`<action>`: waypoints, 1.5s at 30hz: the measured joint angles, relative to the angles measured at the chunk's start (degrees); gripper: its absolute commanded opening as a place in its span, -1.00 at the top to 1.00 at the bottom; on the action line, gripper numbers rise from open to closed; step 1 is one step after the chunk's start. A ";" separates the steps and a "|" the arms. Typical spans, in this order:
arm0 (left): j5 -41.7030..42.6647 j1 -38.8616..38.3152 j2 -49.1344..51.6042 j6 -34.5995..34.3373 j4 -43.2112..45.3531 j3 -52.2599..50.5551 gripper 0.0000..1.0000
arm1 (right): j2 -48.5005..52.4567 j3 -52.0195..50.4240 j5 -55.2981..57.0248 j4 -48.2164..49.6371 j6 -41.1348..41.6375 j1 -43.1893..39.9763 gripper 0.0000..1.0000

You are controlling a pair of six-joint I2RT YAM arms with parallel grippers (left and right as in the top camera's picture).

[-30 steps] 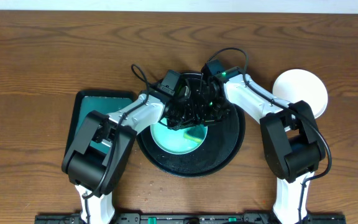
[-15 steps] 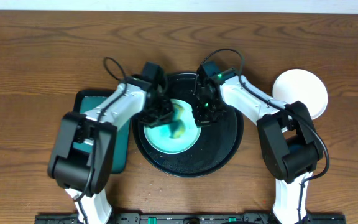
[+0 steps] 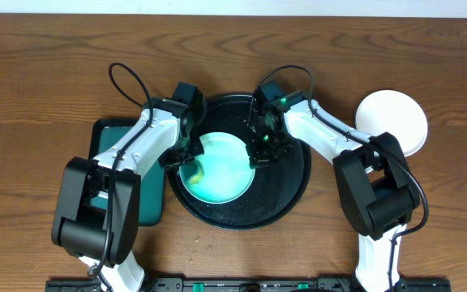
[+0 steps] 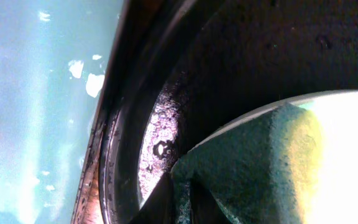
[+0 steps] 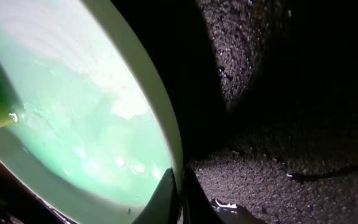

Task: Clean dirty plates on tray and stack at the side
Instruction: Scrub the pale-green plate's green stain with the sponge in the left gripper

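Observation:
A pale mint-green plate (image 3: 221,166) lies on the round black tray (image 3: 286,191); its face looks clean of smears. My right gripper (image 3: 259,152) is shut on the plate's right rim, and the right wrist view shows the rim (image 5: 166,134) pinched between its fingers (image 5: 179,194). My left gripper (image 3: 187,160) is shut on a green-and-yellow sponge (image 3: 194,171) at the plate's left edge. The left wrist view shows the sponge (image 4: 260,162) in the fingers (image 4: 180,200) over the tray's rim (image 4: 129,124). A white plate (image 3: 393,122) sits on the table to the right of the tray.
A teal rectangular tray (image 3: 128,174) lies just left of the black tray, under my left arm, and fills the left of the left wrist view (image 4: 36,93). Brown wooden table (image 3: 47,73) all round. Arm cables loop above both wrists.
My left gripper has dragged the sponge from the middle of the plate to its left edge. The green-yellow patch on the plate's face is the sponge. The right gripper kept its hold on the rim.

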 measured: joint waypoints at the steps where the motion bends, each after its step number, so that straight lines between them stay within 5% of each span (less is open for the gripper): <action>1: 0.63 0.00 0.00 1.53 0.02 0.00 0.86 | 0.00 0.00 -0.07 -0.07 0.00 -0.02 0.97; 11: 20.83 -3.80 0.79 14.69 5.18 -1.84 0.86 | 0.00 -0.04 1.27 -1.14 -0.02 -1.20 0.97; 26: 38.45 -10.91 2.89 11.10 18.67 -3.50 0.86 | 0.00 -0.11 3.26 -1.97 -0.46 -2.10 0.97; 35: 39.69 -9.35 2.95 6.75 21.27 -3.65 0.86 | 0.00 -0.09 3.54 -2.16 -0.44 -2.10 0.97; 45: 27.78 -4.85 -4.59 5.99 6.58 -3.67 0.86 | 0.00 -0.11 3.45 -2.14 -0.44 -2.10 0.97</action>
